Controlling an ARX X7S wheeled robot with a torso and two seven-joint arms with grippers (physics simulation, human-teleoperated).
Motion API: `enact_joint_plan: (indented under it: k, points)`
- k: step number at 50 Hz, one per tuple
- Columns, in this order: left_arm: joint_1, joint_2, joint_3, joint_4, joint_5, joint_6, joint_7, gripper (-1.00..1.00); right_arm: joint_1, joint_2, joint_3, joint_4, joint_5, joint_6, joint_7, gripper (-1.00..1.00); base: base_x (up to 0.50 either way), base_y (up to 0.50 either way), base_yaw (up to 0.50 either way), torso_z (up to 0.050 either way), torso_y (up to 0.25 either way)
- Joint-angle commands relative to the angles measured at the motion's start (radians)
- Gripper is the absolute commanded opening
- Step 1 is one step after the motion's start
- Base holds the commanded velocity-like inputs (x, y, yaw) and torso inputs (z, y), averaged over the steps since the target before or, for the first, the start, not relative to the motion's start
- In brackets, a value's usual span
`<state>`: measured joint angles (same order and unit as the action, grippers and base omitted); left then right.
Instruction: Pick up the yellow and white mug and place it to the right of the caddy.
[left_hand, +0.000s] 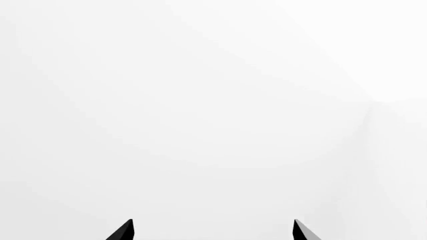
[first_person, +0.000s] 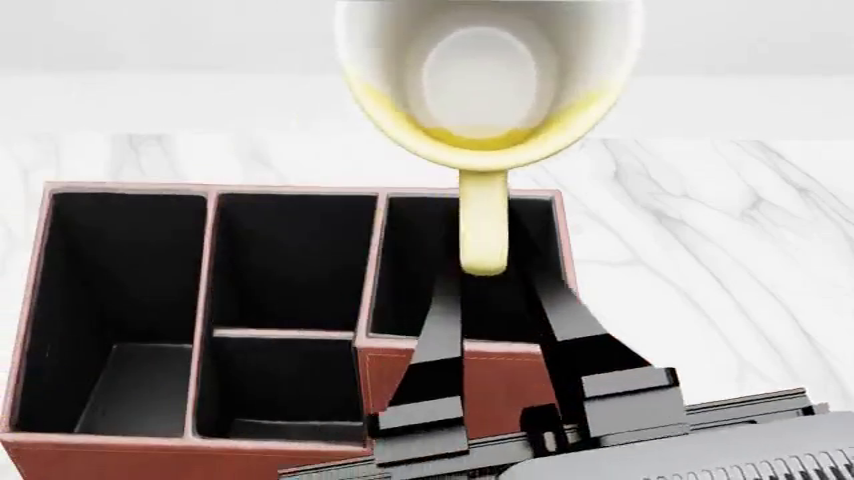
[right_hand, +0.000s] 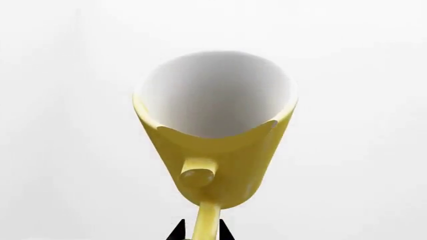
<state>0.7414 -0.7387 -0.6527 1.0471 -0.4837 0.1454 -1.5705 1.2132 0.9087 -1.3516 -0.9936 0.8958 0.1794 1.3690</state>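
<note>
**Right pincer holds the mug by its handle, lifted above the caddy**

The right gripper (first_person: 485, 290) reaches up from six o'clock in the head view, its two dark fingers closed narrowly on the yellow loop handle of the mug. The right wrist view confirms this: two black fingertips pinch the thin handle strip on either side, with no gap showing.

Largest in view is the marble table (first_person: 707, 250), white with grey veins, filling the background from nine o'clock round to three o'clock.

On it stands the caddy (first_person: 454, 380), a reddish-brown organiser with black-lined compartments, spreading from the picture's centre towards seven o'clock. Four compartments show, their openings facing up. The table to its right, at three to four o'clock, is bare, and that is where the mug is meant to go.

The yellow and white mug (first_person: 487, 85) hangs at twelve o'clock, raised off the table and close to the head camera. It is tipped so that its white inside faces the camera, with the handle pointing down to six o'clock. Gripping by the handle likely explains the tilt, since the body swings free of the fingers. It appears to sit over the caddy's right-hand compartment, so it probably has to travel towards three o'clock before lowering.

The left gripper (left_hand: 212, 231) is smallest: only two black fingertips, set well apart, holding nothing, against blank white. It seems parked out of the way.
</note>
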Motion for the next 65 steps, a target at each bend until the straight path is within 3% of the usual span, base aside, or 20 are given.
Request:
enact_joint_plan:
  k: [1,16,32,65]
  points:
    - [-0.003,-0.004,0.003,0.0,-0.001,-0.002,0.0,1.0,-0.021,0.066,0.046,0.038,-0.006,-0.062,0.016,-1.0,0.0,0.0,0.0,0.0,0.0]
    - [0.009,0.004,-0.004,0.0,0.0,0.008,0.0,1.0,-0.096,0.088,0.057,0.195,0.019,-0.171,-0.037,-1.0,0.0,0.0,0.0,0.0,0.001]
    - [0.004,0.005,-0.002,0.0,-0.003,0.004,0.0,1.0,-0.164,0.233,0.107,0.244,0.052,-0.288,0.034,-1.0,0.0,0.0,0.0,0.0,0.0]
    - [0.039,0.024,-0.018,0.0,0.005,0.031,0.0,1.0,-0.286,0.202,0.064,0.525,0.161,-0.363,-0.13,-1.0,0.0,0.0,0.0,0.0,0.001]
